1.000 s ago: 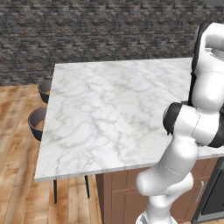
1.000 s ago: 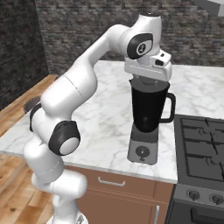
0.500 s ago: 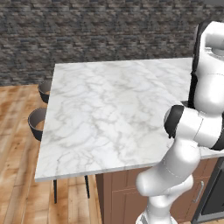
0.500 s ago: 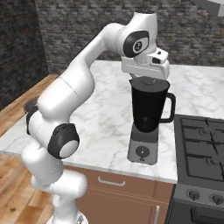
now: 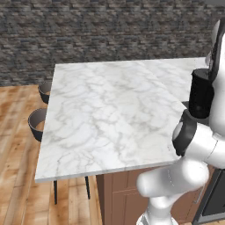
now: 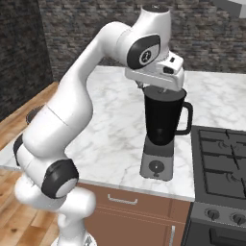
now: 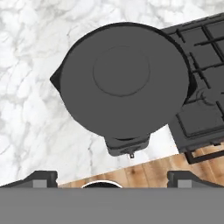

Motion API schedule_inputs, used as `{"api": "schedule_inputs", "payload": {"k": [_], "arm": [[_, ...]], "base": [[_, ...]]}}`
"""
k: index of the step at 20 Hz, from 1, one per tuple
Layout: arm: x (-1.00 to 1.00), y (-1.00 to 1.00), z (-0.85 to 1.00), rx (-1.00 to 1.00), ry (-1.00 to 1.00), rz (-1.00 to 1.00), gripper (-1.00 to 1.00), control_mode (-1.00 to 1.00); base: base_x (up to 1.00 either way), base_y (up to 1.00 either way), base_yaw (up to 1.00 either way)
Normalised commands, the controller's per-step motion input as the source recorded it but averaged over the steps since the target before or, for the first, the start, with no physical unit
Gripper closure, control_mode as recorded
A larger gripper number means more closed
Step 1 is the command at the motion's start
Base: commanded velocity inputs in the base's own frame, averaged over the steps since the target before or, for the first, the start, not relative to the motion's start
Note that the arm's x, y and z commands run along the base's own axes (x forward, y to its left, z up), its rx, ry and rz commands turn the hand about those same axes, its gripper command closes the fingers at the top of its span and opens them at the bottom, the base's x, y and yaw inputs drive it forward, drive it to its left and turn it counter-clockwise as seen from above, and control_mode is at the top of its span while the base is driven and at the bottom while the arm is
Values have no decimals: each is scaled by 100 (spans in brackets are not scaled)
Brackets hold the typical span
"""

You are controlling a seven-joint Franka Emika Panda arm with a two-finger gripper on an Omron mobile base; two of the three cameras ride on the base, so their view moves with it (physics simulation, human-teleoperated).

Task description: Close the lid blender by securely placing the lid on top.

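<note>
In the hand view, the lid [image 7: 121, 83] is seen seated on the blender [image 7: 127, 142], filling the upper centre of the frame. The gripper [image 7: 112, 177] is spread wide and holds nothing; its fingertips [image 7: 41, 178] sit at the bottom edge, below the lid and apart from it.

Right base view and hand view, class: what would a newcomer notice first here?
The big white arm arches over the marble counter, its hand poised directly above the blender, which stands at the counter's front edge beside the black stove. In the hand view, the dark round lid covers the jar's mouth, seen from straight overhead with the spout poking out at one side.
</note>
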Motion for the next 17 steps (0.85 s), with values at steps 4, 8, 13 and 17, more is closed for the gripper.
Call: {"api": "schedule_inputs", "payload": {"k": [4,8,13,17], "arm": [[-89,85,8,-1,-11,4,-100,-100],[-47,100,2,-5,0,2,-100,-100],[-26,100,0,-11,1,0,-100,-100],[-18,100,0,-12,6,0,-100,-100]], "base": [[0,0,0],[0,0,0],[0,0,0],[0,0,0]]}}
